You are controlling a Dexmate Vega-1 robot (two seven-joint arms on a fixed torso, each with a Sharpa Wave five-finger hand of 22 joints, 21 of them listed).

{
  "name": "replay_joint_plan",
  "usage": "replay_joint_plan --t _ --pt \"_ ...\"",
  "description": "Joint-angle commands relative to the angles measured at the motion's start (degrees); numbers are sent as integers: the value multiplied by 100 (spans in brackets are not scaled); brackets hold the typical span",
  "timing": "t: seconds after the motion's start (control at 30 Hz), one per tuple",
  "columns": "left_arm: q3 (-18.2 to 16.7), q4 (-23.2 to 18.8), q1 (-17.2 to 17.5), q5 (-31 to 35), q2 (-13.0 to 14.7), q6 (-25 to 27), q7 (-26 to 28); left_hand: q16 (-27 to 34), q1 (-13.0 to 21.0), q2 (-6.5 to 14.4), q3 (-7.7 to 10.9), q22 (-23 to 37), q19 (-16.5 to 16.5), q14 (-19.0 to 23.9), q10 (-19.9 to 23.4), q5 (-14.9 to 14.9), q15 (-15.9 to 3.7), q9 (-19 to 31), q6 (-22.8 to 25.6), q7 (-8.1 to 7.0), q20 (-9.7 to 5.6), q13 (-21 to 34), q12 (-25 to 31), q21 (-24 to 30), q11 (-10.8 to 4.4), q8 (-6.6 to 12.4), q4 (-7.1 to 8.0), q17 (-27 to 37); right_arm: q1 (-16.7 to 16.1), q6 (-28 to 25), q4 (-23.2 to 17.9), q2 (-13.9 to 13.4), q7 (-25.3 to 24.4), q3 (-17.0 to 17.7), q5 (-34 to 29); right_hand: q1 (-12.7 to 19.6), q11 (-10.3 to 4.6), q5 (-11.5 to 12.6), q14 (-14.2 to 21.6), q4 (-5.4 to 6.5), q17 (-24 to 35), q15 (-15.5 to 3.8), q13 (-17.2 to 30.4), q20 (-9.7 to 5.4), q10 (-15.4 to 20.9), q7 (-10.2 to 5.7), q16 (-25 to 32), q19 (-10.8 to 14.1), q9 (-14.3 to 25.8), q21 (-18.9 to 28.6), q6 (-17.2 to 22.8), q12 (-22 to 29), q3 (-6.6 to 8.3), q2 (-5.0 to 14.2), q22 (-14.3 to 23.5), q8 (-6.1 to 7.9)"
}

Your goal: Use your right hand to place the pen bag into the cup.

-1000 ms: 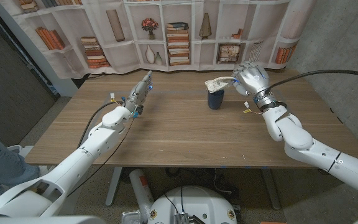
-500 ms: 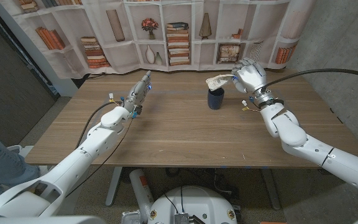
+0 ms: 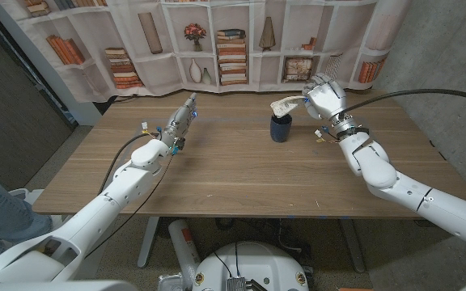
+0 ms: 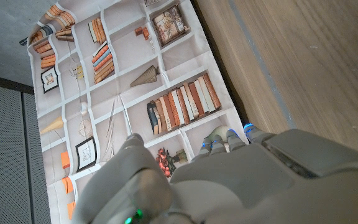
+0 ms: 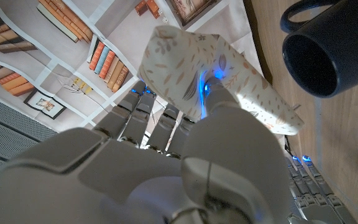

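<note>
Pen bag point(image 3: 282, 105) still over cup point(image 3: 280, 128), r. hand point(image 3: 324, 97)

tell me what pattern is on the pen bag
Cream fabric with a tan leaf print on the pen bag, clearest in the right wrist view.

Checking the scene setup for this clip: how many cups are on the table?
1. A single dark cup stands on the wooden table toward its far right side, just below the pen bag held by the right hand. None appears hidden.
</note>
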Motion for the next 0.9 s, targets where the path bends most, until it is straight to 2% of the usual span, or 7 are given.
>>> replay_joint_plan --t 0.03,0.43,0.9 --pt "13 26 11 -49 -34 -7 -54 38 60 -17 -11 9 -779 -453 -59 -11 -22 7 16 -4 37 26 26 23 -5 13 10 21 171 21 216 -32 193 -185 -425 35 -5 31 67 14 14 -859 27 -410 42 -73 21 -43 10 -13 60 -21 39 75 20 42" --pt "11 -29 25 -26 -12 -6 -31 39 63 -15 -22 9 -773 -451 -57 -12 -22 7 20 -3 30 26 26 26 -13 14 11 22 277 91 365 -15 310 -260 -594 18 -39 27 94 30 21 -871 35 -412 37 -126 26 -72 2 -20 45 -36 48 92 23 42" --pt "15 69 -6 -48 -41 -28 -74 38 66 -12 -31 9 -774 -452 -52 -12 -26 7 29 4 33 26 28 25 -6 17 11 22 398 295 524 -14 353 -386 -789 102 -62 37 108 -12 20 -893 46 -416 -22 -158 16 -116 -27 -30 -62 -73 114 140 25 -4"
